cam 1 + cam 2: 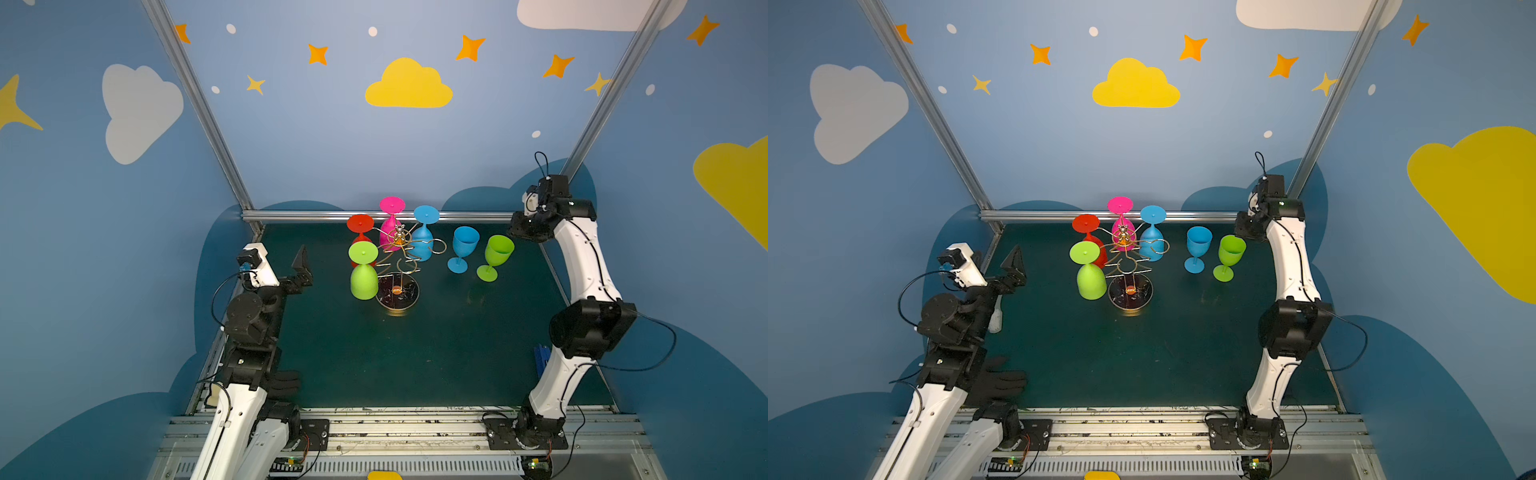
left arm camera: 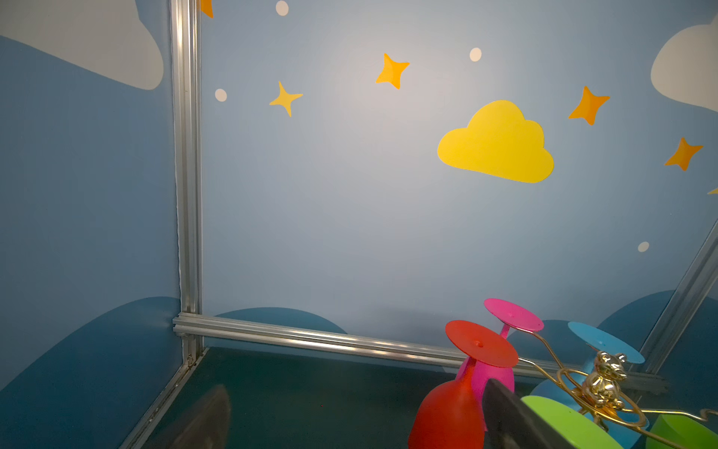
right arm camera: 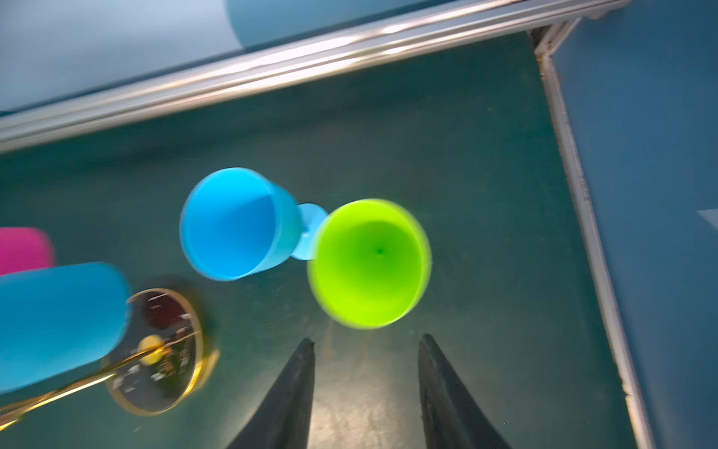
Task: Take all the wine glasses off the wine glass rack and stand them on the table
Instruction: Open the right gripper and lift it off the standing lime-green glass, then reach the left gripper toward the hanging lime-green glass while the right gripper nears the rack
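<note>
The right claw (image 3: 366, 339) is hovering spread and empty above the upright green wine glass (image 3: 371, 264), which is standing on the tabletop (image 3: 485, 175) beside an upright blue glass (image 3: 233, 225), right of the wine glass rack (image 1: 398, 266); four inverted glasses (image 1: 363, 280) are hanging on it, and the left claw (image 2: 355, 386) is gaping wide

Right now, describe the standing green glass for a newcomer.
Find the gold wire rack mid-table. Right of it two glasses stand upright; the green glass is the outer one, beside the blue glass. Its green twin hangs inverted on the rack.
</note>
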{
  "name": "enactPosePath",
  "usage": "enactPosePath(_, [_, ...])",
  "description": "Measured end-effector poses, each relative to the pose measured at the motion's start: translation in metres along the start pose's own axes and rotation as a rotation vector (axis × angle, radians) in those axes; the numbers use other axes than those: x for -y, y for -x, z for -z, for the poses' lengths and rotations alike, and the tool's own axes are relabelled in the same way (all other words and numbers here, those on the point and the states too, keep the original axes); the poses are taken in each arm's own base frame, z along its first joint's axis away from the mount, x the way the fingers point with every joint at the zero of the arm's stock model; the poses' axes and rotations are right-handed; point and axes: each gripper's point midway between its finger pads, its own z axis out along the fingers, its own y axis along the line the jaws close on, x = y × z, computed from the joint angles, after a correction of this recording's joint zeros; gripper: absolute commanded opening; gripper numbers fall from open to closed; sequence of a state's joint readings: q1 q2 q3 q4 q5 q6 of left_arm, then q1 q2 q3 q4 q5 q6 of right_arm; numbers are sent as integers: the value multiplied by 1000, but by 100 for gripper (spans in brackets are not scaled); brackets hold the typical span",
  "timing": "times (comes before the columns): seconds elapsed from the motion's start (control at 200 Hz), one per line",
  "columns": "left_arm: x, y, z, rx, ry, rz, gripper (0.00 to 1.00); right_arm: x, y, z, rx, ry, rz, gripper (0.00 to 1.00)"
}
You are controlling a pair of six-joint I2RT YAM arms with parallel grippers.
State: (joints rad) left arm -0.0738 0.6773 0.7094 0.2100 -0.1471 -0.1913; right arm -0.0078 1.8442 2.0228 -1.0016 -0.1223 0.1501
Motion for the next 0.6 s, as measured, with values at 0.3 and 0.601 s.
enactPosePath(0.3, [0,0,0,-1,-3,28,100,-52,-71,49,187,334,-24,51])
enactPosePath(0.601, [-4,-20,2,-79,1,145,99,-98,-107,101,331,541,68,61])
